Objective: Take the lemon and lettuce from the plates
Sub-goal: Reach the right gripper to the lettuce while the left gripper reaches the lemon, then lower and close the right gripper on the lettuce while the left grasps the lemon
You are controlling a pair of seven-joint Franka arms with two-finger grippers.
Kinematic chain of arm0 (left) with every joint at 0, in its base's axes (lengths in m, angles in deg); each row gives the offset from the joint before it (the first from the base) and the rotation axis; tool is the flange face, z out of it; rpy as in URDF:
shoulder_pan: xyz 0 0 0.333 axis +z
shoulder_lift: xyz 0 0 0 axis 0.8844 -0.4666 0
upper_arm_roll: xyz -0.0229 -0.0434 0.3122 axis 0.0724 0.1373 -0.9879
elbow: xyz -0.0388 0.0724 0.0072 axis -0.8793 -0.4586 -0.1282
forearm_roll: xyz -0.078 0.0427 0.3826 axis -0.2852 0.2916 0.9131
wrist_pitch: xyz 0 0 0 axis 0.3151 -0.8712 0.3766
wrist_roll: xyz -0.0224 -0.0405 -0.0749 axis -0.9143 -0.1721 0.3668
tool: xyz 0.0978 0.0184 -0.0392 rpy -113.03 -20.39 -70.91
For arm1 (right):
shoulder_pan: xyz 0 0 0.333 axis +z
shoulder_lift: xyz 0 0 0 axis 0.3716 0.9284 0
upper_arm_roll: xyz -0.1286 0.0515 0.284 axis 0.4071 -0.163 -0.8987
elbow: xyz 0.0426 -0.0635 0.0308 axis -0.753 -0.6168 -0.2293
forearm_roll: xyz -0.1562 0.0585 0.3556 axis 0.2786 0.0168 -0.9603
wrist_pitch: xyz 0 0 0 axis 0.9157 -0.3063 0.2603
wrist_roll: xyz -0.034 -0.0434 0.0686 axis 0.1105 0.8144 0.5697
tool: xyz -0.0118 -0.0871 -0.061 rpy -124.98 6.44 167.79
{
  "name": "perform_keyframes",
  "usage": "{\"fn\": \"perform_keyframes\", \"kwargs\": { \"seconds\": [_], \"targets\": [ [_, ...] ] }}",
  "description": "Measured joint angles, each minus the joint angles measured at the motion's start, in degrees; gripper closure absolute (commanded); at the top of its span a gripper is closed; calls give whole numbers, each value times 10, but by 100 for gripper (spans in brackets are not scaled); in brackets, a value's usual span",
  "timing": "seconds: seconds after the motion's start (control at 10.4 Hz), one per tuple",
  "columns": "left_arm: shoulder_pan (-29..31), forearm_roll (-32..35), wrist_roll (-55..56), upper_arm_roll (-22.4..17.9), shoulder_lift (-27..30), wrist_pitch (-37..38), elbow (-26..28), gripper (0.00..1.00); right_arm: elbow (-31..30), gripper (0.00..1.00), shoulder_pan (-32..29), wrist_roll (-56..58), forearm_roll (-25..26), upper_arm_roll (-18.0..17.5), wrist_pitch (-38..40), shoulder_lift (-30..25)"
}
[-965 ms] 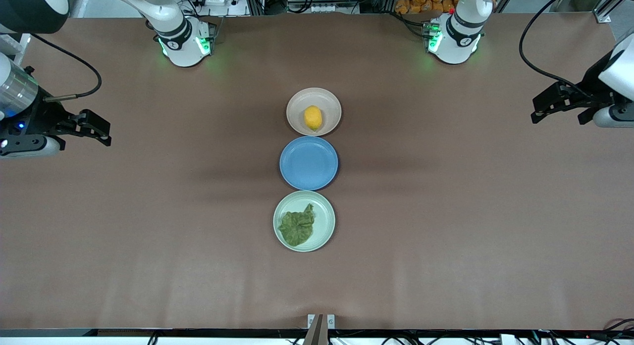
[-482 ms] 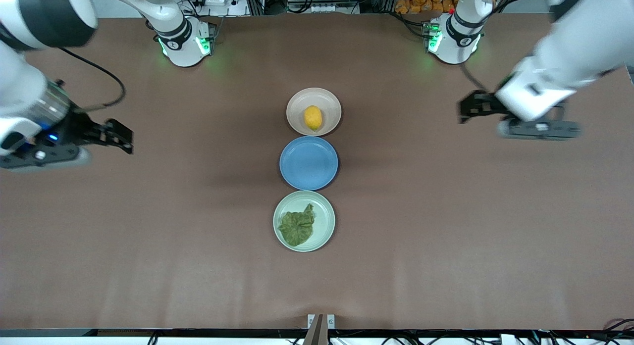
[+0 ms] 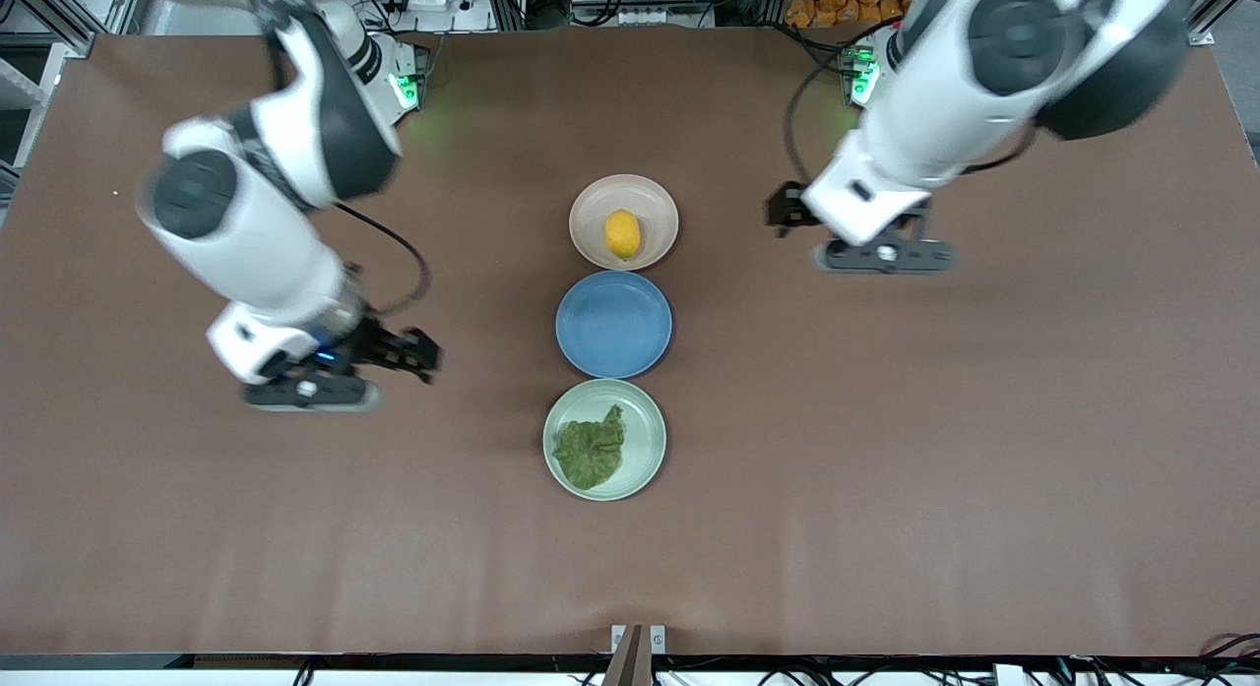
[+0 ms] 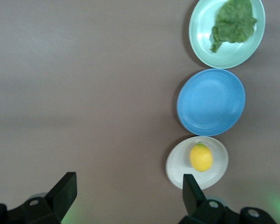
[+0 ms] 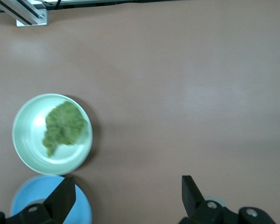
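Change: both arms have swung in from the table's ends toward the plates.
Left gripper (image 3: 783,212): over bare table beside the beige plate (image 3: 623,196), fingers (image 4: 65,191) spread, empty.
Right gripper (image 3: 423,349): over bare table near the blue plate (image 3: 613,324), fingers (image 5: 63,198) spread, empty.
Lemon (image 3: 621,234): on the beige plate.
Lettuce (image 3: 592,447): on the green plate (image 3: 645,440), nearest the camera.
Room: open table on both sides of the plate row.

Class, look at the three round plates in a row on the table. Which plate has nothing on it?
The blue plate, the middle one. The beige-pink plate, farther from the front camera, holds the lemon; the mint green plate, nearest it, holds the lettuce.
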Motion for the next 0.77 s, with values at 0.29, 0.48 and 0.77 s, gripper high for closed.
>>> {"fn": "perform_keyframes", "kwargs": {
  "seconds": [0.29,0.48,0.77],
  "targets": [
    [-54,0,123,27,-11,-117,94,0,77,0,44,-131,0,1,-94,122],
    [-66,0,189,48,-18,-210,159,0,92,0,62,-193,0,1,-174,184],
    [-100,0,261,55,-68,-295,194,0,114,0,84,-224,0,1,-215,247]
  ]
}}
